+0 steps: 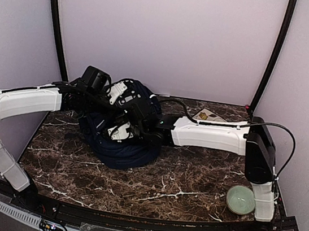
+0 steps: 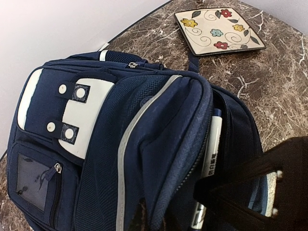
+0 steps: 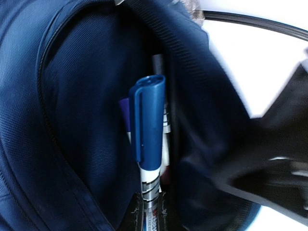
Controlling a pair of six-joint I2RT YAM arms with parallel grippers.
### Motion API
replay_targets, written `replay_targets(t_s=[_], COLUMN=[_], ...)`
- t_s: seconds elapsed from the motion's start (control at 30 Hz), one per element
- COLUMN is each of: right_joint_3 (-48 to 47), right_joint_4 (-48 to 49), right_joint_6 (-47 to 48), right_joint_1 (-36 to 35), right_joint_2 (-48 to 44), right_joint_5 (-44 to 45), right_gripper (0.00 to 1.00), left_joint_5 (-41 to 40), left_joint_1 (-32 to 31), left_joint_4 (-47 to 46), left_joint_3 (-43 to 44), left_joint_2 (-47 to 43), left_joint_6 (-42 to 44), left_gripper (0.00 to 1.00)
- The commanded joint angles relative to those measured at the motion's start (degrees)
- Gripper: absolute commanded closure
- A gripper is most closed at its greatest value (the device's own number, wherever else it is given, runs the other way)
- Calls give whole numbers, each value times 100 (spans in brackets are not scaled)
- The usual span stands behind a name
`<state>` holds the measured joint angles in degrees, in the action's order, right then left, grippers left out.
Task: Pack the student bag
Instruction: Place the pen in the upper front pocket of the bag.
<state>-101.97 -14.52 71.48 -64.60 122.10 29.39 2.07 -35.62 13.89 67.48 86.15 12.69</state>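
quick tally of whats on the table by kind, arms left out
student bag: 1
blue-capped marker, in the bag's open pocket: 1 (anything behind it is too hidden to count)
flowered plate: 1
green bowl: 1
total: 4

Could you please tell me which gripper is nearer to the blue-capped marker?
Right. The right gripper is clamped on the marker by its barrel, inside the student bag's open pocket. The left gripper pinches the pocket's lip just beside it.
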Motion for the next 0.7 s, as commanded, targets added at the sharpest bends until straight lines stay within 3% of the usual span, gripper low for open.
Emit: replay_targets(t_s=[0.0, 0.43, 0.67], right_joint_3=[178, -100, -455], right_joint_4=[588, 553, -1150], right_joint_6=[322, -188, -1412], right_joint_1=[144, 358, 467], right_joint_2=[232, 390, -112], right_joint_5=[-100, -751, -1608], right_gripper=[95, 68, 65], left_joint_5=[306, 309, 370], left_joint_1=[2, 2, 166], left_joint_4=[-295, -281, -279], left_joint_3=[19, 18, 9], left_joint_2=[-446, -407, -360], left_joint_6=[-144, -125, -142], left_gripper=[98, 98, 98])
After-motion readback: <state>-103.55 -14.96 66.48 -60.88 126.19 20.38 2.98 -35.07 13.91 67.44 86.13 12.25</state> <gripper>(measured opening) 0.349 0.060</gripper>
